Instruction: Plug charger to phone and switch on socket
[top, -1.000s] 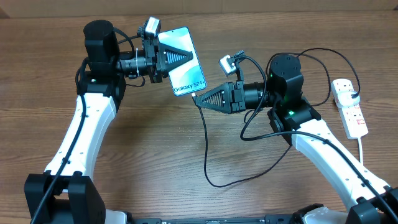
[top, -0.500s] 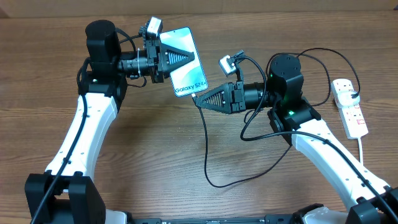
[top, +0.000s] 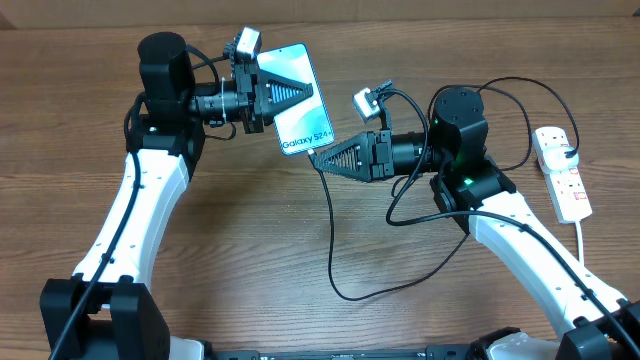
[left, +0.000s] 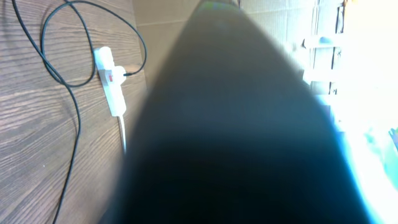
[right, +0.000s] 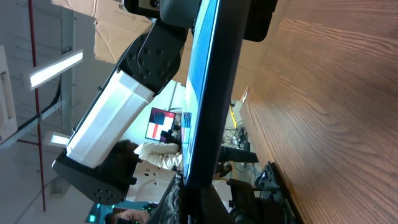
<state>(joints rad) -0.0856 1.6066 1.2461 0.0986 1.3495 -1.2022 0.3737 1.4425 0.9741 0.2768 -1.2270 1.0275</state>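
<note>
Wooden table (top: 250, 240) under phone (top: 308, 128) reading "Galaxy S24".

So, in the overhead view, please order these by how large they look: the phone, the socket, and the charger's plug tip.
1. phone: the largest, though it is held up nearer the camera, which flatters it.
2. socket: narrower and shorter.
3. charger plug tip: tiny, only partly visible.

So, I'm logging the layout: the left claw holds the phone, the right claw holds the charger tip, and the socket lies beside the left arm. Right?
No: the overhead view shows the socket beside the right arm. The rest stands: left claw on the phone, right claw on the charger tip.
</note>
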